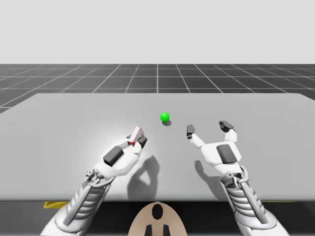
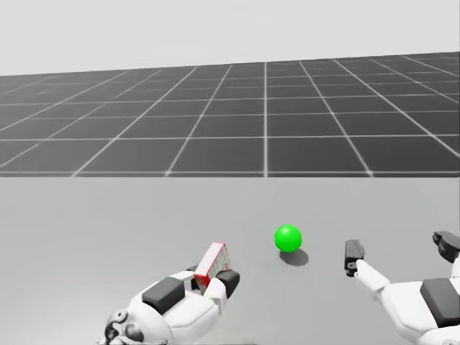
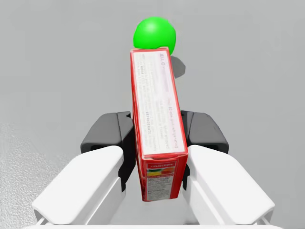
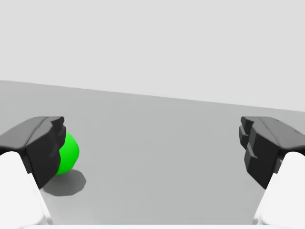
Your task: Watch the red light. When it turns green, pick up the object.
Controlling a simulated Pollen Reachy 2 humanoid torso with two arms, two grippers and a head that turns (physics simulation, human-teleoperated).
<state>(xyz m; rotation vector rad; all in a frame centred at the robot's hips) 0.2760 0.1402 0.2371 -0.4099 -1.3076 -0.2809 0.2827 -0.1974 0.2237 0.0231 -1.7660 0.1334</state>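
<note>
Closest in, the left gripper (image 1: 138, 139) is seen low over the grey surface (image 1: 59, 123), left of the middle. Its dark fingers (image 3: 107, 136) are pressed against the two broad sides of a narrow red box (image 3: 157, 114), which is pinched between them, juts out ahead of them and is tilted in the head view. Whether the box is clear of the surface cannot be told. Just beyond the box's far end a green light (image 1: 165, 117), a small ball, is seen near the surface's middle. Right of it, the right gripper (image 1: 208, 129) is held low with its fingers (image 4: 40, 143) spread wide and nothing between them; the light is seen just beside one finger.
</note>
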